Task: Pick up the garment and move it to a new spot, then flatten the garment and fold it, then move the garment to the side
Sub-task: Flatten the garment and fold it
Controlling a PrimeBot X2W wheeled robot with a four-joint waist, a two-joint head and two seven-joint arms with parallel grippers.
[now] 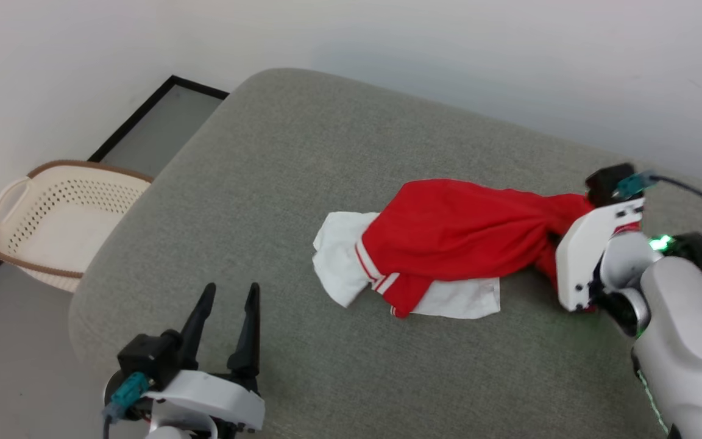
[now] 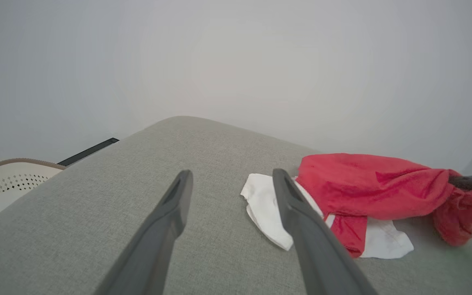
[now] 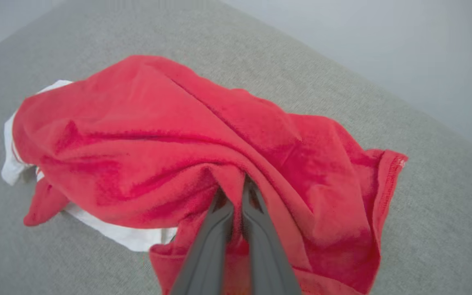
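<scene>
Pinching a fold of the garment [image 3: 170, 135] with the right gripper [image 3: 236, 186] (left gripper [image 1: 232, 290] gaping, idle). Possibly catching one layer only, risking slippage.

right hand [image 3: 236, 186] tips buried in garment [image 3: 137, 135] folds, basket [image 2: 10, 180] cut off at edge

A grey fabric-covered table [image 1: 278, 183] with rounded corners spans the middle of the frame. On it, right of centre, the red garment [image 1: 448, 238] lies crumpled, white cloth flat against the fabric.
</scene>
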